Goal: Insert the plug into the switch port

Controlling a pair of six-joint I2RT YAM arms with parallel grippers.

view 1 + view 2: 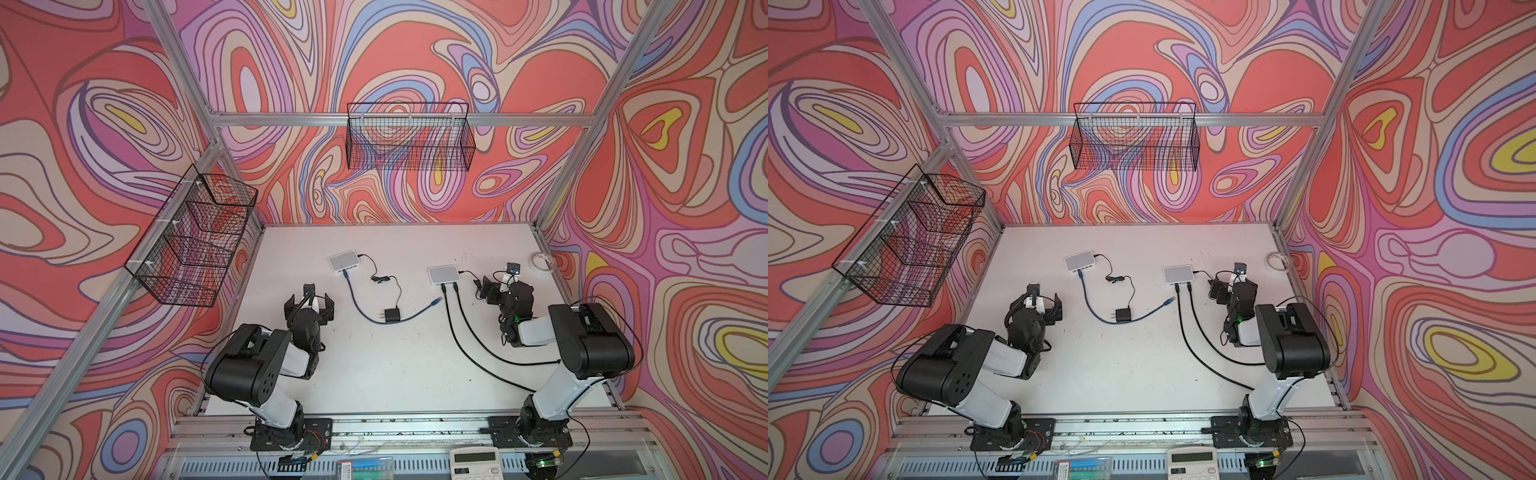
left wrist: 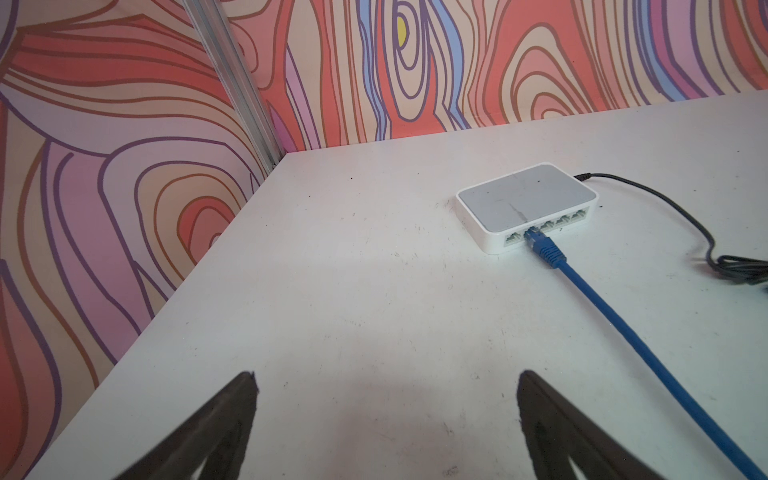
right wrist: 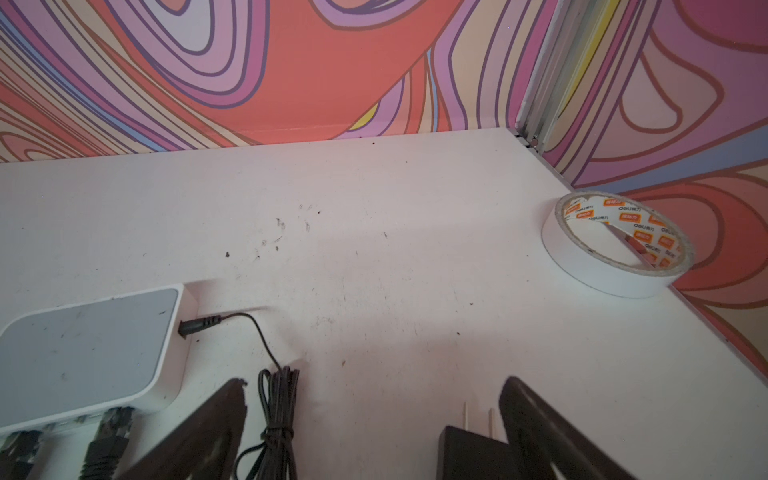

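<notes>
At the left of a top view my left fingers stand spread wide and empty over the bare surface, well short of the left switch. That switch sits up and to the right of them. The blue cable is already seated in one of its front ports, and the left wrist view shows that end pushed home with free ports on both sides. From there the cable sags down the frame and meets the black adapter at the middle; whether it touches or passes under, I cannot tell. Then it climbs to the right.

Its loose plug lies flat right of centre, just below the left corner of the right switch, near it but apart. The plug's long axis runs from lower left to upper right, nose aimed toward that switch's front face, where two black cables already sit.

Further right, my right fingers are also fully spread and grip nothing. A tied black cord and a second adapter merely lie between them. The plug lies to their left in both top views, clearly closer to them than to my left ones. I judge the right arm should take it, gripping across its body and squaring the nose to an empty port. A tape roll rests at the surface's upper right edge.
</notes>
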